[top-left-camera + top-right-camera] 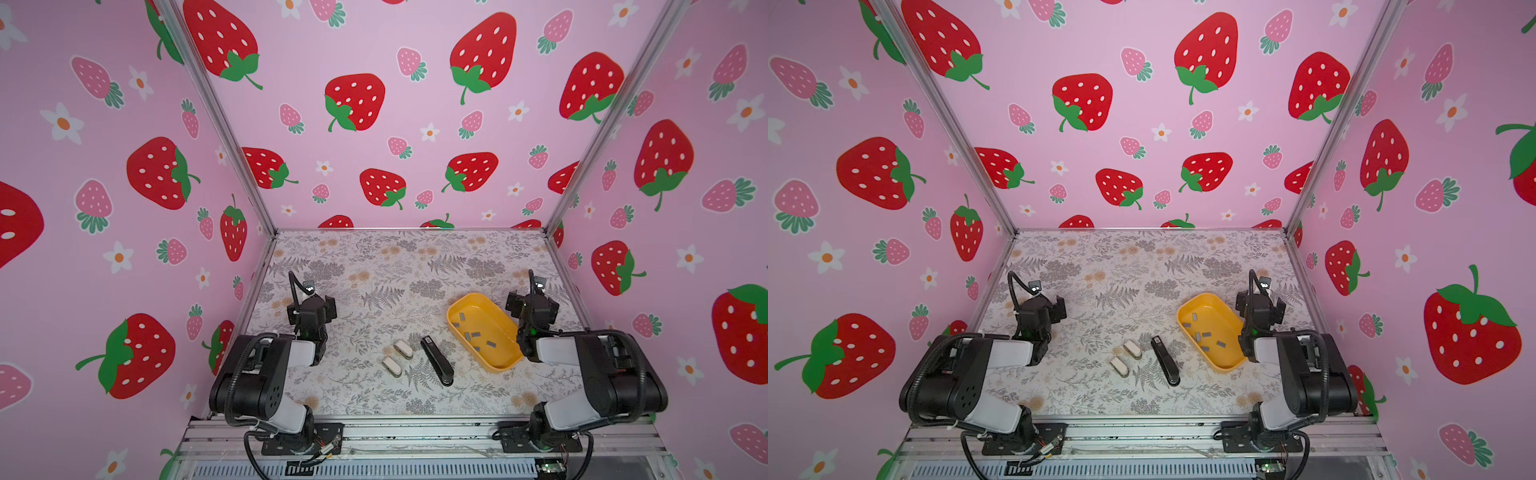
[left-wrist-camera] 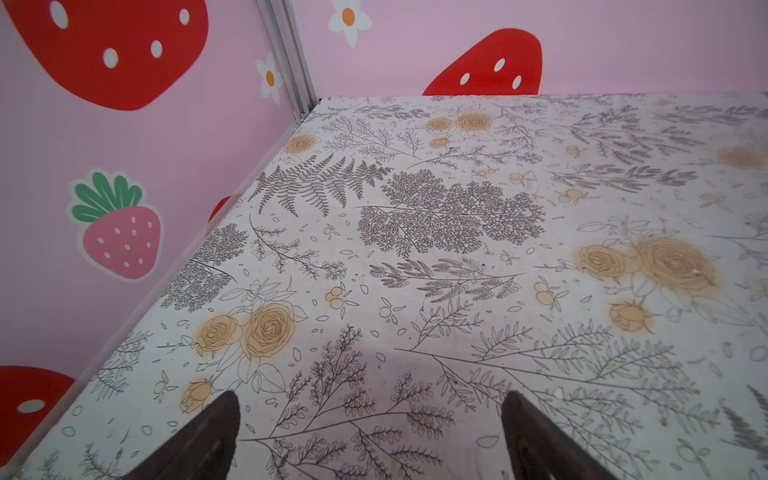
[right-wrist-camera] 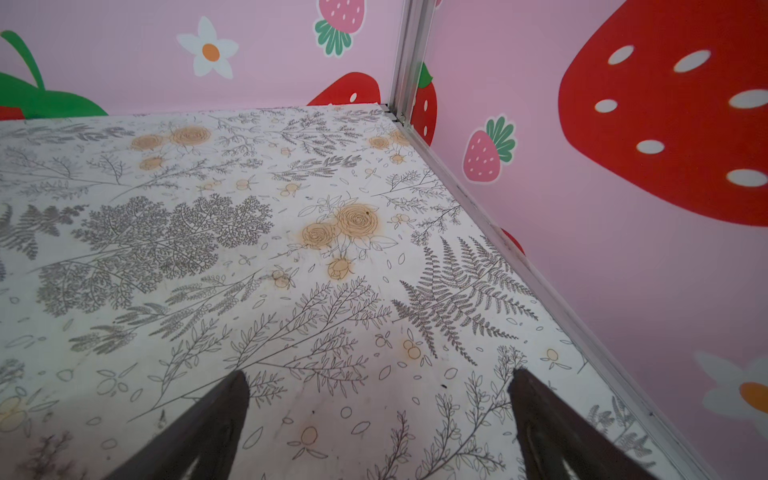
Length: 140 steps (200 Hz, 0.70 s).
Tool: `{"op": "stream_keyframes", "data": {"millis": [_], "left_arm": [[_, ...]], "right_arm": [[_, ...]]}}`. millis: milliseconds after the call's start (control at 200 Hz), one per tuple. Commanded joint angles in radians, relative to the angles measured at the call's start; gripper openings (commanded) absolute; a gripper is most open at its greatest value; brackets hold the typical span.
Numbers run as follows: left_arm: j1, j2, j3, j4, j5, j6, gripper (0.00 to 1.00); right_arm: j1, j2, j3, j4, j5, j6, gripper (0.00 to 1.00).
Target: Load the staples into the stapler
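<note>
Closest to me, both arm bases sit on the alu rail (image 1: 415,432) along the near edge of the table (image 1: 374,266), with L arm (image 1: 266,382) and R arm (image 1: 602,374) folded above it. Black stapler (image 1: 436,360) lies flat at front-centre, long axis running far-left to near-right, and looks closed. Staples (image 1: 491,343) lie loose on the floor of the yellow tray (image 1: 482,309), just right of the stapler w/ a strip of bare table between. I count approx 7 grey strips, too small to be sure. Part of the tray's right rim is hidden behind the R arm in both top views. Left of the stapler and apart from it, 2 small white oblong pieces (image 1: 403,349) lie side by side, not touching. L gripper (image 2: 370,401) hangs over bare table near the left wall (image 1: 124,249), well apart from all items, jaws spread wide w/ nothing between. R gripper (image 3: 378,374) is just beside the tray's far-right end, near the right wall (image 1: 665,249), jaws likewise wide, gripping nothing. Far half of the table up to the back wall (image 1: 415,124) is open floral surface, as is the stretch between L gripper and white pieces. Totals: 1 stapler, 1 tray, 2 white pieces, 2 arms.
</note>
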Motion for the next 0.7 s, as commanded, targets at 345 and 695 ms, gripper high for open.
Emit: {"op": "stream_keyframes", "data": {"millis": [345,695], "left_arm": [[0.028,0.004,0.048,0.006,0.098,-0.028,0.99],[0.028,0.004,0.046,0.01,0.098,-0.028,0.99]], "right_arm": [[-0.005,0.032,-0.121,0.402,-0.152,-0.103,0.99],[-0.006,0.03,-0.119,0.387,-0.152,-0.104,0.99]]}}
